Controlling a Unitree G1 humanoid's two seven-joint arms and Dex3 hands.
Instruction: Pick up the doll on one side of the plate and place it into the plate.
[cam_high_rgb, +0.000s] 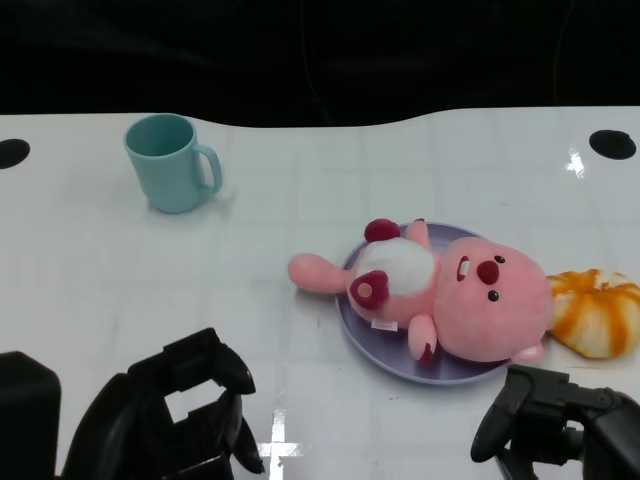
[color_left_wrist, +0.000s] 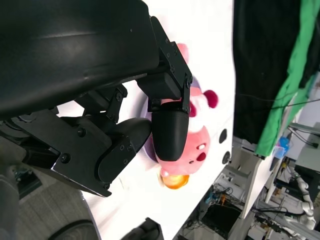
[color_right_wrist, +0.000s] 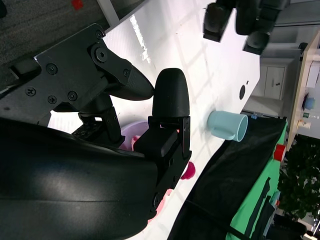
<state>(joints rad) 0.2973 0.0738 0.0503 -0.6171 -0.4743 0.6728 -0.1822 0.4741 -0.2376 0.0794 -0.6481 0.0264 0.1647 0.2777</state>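
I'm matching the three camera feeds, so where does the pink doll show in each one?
Head view: pink doll lying on the purple plate, centre right.
Left wrist view: partly hidden behind the left hand's fingers.
Right wrist view: pink parts showing around the right hand's fingers.
Shared landmark: the plate.

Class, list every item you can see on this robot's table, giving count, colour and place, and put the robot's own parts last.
doll: one, pink plush, lying across the plate.
plate: one, lilac, right of centre on the table.
mug: one, light teal, far left, upright.
orange-and-white round object: one, beside the plate's right side.
table: one, white.
left hand: one, black, near edge, holding nothing.
right hand: one, black, near edge, holding nothing.
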